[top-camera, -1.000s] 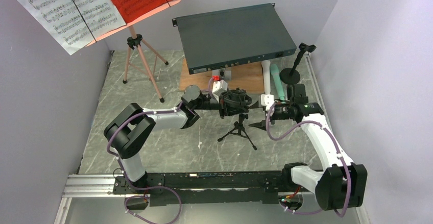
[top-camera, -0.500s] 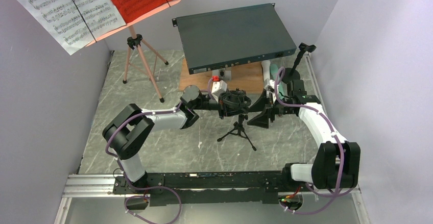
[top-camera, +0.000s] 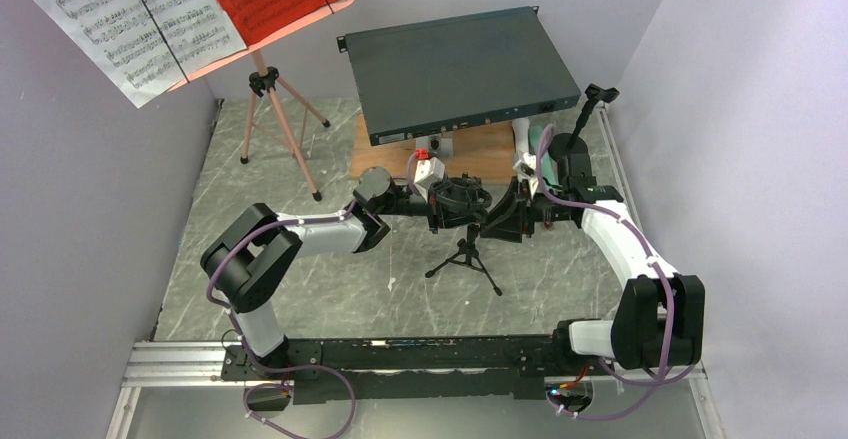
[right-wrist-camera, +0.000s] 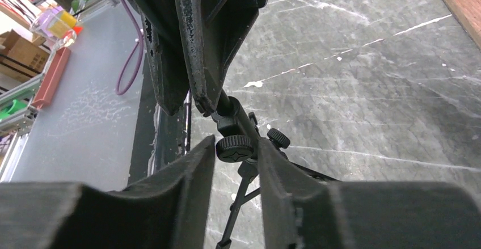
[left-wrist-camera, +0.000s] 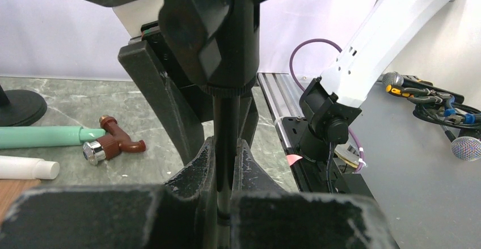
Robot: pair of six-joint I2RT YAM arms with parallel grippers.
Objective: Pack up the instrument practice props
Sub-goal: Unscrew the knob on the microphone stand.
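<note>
Gripper talk first: the left gripper [left-wrist-camera: 226, 147] is squeezed shut on the thin pole [left-wrist-camera: 227, 118] of the small black tripod stand [top-camera: 465, 257], just under its chunky black head. The right gripper [right-wrist-camera: 235, 144] sits lower, fingers narrowly apart with the knurled knob [right-wrist-camera: 234, 147] between them. One finger looks like it's touching the knob, but I honestly can't tell if it's actually pinching.

My guess is the step is loosening that knob so the legs fold. I'd let the left do nothing but brace the pole, get the right squared up on the knob before closing, then twist in place without pulling sideways. The knob's small and could slip out easily, and the two wrists are crowded right together, so small moves only.

The stand is upright mid-counter [top-camera: 300, 279] with its legs spread. The mint tube [left-wrist-camera: 45, 136] and white tube [left-wrist-camera: 28, 168] lie near the round-based mic stand [top-camera: 575, 141], and the pink music stand [top-camera: 275, 119] is at the back left with its pages on.
</note>
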